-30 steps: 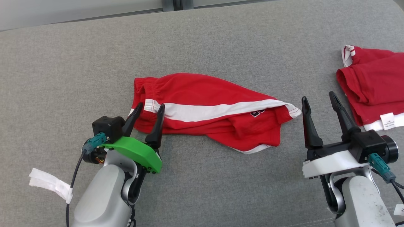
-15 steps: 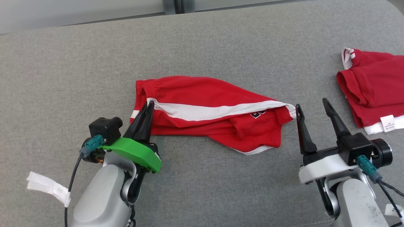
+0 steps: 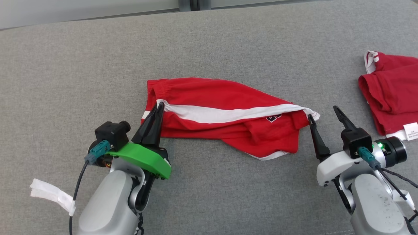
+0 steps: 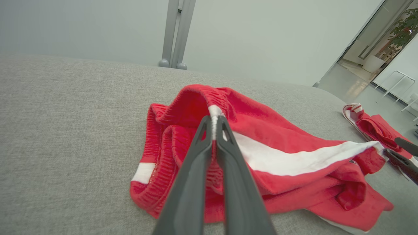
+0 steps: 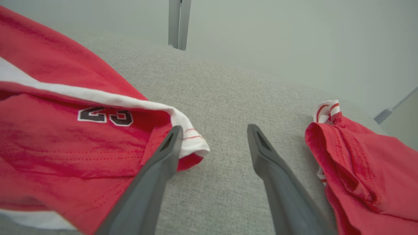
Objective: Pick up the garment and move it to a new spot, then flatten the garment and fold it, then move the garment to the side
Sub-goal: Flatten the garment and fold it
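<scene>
The garment (image 3: 222,98), red shorts with a white side stripe and a dark number, lies crumpled across the middle of the grey cushion. My left gripper (image 3: 159,106) is shut on its elastic waistband at the left end; the left wrist view shows the white stripe of the garment (image 4: 277,137) pinched between the tips of the left gripper (image 4: 214,119). At the right end my right gripper (image 3: 322,112) stands open. In the right wrist view the right gripper (image 5: 214,128) has its left finger touching the white hem corner of the garment (image 5: 65,140), with bare cushion between its fingers.
A second red garment (image 3: 392,94) with white trim and a label lies at the right edge, just right of my right gripper, and appears as the second red garment (image 5: 369,163) in the right wrist view. The grey cushion (image 3: 228,39) runs wide behind; a pale wall and a metal post stand beyond its far edge.
My left gripper has closed on the waistband and lifted it slightly. My right gripper has moved in to the hem corner, still open. The camera has shifted a little.
</scene>
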Controlling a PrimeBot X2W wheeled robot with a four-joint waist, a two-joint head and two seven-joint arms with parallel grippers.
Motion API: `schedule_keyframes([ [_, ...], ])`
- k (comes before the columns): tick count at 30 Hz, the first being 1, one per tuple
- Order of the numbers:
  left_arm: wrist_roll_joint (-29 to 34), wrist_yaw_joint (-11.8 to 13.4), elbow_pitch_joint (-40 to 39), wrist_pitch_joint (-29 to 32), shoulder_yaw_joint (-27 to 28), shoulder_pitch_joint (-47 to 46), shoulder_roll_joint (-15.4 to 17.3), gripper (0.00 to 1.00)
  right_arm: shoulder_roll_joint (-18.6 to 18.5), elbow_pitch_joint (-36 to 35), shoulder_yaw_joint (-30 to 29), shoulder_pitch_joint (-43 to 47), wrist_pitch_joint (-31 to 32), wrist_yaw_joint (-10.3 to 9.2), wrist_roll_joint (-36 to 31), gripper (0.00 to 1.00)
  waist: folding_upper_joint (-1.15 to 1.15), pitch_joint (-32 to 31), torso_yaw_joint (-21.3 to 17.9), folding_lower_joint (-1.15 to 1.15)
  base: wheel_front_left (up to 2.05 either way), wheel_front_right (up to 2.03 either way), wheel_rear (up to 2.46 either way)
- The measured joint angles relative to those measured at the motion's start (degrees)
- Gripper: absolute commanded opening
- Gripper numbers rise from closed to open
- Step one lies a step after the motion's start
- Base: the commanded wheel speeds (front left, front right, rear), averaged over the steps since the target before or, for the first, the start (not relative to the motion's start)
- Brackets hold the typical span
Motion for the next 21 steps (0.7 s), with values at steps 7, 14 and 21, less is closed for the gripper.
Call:
schedule_keyframes([
  [7,0.0,0.0,-0.5,0.1,-0.7,-0.4,0.1,0.00,-2.9,7.4,4.3,-4.8,0.0,0.00,3.6,1.00,0.00,1.1,0.3,0.00,0.00,0.00,0.00],
  [14,0.0,0.0,-0.6,0.2,-1.1,-0.7,0.5,0.00,-4.4,10.4,8.0,-6.5,0.0,0.00,6.8,1.00,0.00,1.4,0.7,0.00,0.00,0.00,0.00],
  [21,-0.1,0.1,-0.4,0.2,-1.3,-0.8,0.7,0.00,-5.9,11.8,12.4,-7.2,0.0,0.00,9.5,0.00,0.00,1.2,0.7,0.00,0.00,0.00,0.00],
])
